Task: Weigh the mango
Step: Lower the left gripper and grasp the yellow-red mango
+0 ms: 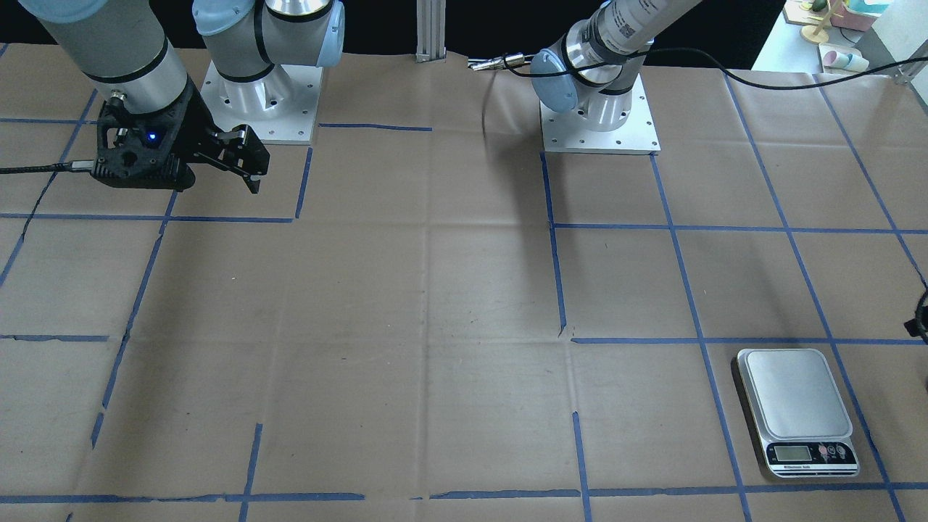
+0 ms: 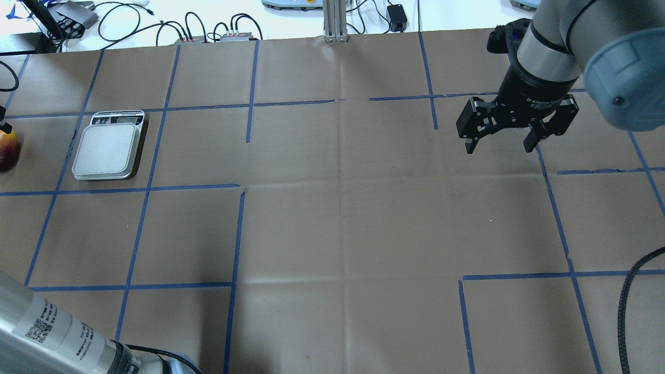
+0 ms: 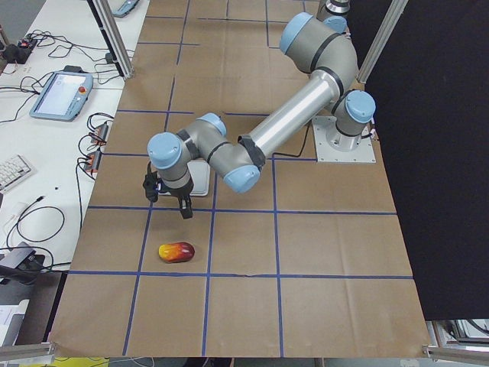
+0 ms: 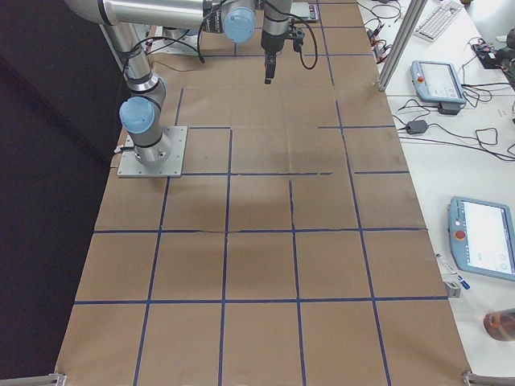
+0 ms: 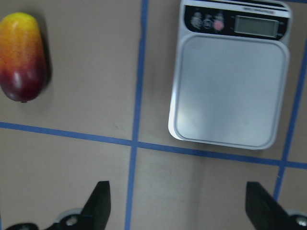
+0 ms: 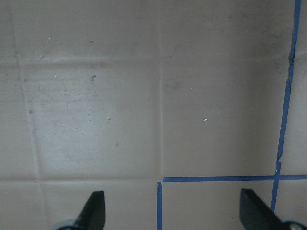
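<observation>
The mango (image 5: 22, 56), dark red fading to yellow, lies on the paper-covered table; it also shows in the exterior left view (image 3: 176, 251) and at the left edge of the overhead view (image 2: 8, 150). The silver kitchen scale (image 5: 230, 86) sits beside it with its platform bare, and shows again in the overhead view (image 2: 108, 150) and the front view (image 1: 794, 406). My left gripper (image 5: 180, 206) is open and empty, hovering above the table short of both, with the mango at upper left and the scale at upper right. My right gripper (image 2: 500, 148) is open and empty, far from both.
Brown paper with a blue tape grid covers the table (image 2: 343, 218). Cables and boxes lie beyond the far edge (image 2: 208, 31). A black cable (image 2: 631, 291) runs at the near right. The arm bases (image 1: 602, 116) stand on the robot's side.
</observation>
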Tool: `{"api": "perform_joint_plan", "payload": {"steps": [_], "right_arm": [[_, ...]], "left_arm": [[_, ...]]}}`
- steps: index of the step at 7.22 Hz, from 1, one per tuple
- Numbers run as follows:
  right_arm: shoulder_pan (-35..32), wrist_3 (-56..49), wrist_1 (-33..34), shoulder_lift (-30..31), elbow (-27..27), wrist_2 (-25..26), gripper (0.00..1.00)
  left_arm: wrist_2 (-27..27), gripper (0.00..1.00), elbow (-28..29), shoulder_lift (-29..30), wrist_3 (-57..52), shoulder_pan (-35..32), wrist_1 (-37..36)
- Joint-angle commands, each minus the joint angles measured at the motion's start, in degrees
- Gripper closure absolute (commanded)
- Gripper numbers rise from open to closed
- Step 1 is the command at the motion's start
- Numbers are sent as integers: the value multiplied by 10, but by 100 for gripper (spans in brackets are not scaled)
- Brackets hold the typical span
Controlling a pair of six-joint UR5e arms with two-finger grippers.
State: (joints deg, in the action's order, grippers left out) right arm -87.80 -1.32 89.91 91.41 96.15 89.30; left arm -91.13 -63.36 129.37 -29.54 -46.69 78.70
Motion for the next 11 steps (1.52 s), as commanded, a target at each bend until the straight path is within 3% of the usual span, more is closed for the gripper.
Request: {"api": "perform_joint_plan", "payload": {"steps": [1, 5, 7, 8, 9, 10, 11], "right_arm": [[0, 0, 0, 0, 0, 0, 0], [0, 0, 0, 0, 0, 0, 0], [0, 0, 0, 0, 0, 0, 0], [0, 0, 0, 0, 0, 0, 0], [0, 0, 0, 0, 0, 0, 0], [0, 0, 0, 0, 0, 0, 0], [0, 0, 0, 0, 0, 0, 0]], "left_arm": [[5, 1, 84, 93, 1, 18, -2], [4, 1, 183, 183, -45, 33, -31], [31, 1, 194, 207, -45, 33, -35], [38, 17, 188, 207, -45, 33, -33], [34, 53, 186, 205, -46, 32, -25], [32, 75, 184, 202, -49, 31, -19], [30, 87, 184, 198, -50, 30, -2]]}}
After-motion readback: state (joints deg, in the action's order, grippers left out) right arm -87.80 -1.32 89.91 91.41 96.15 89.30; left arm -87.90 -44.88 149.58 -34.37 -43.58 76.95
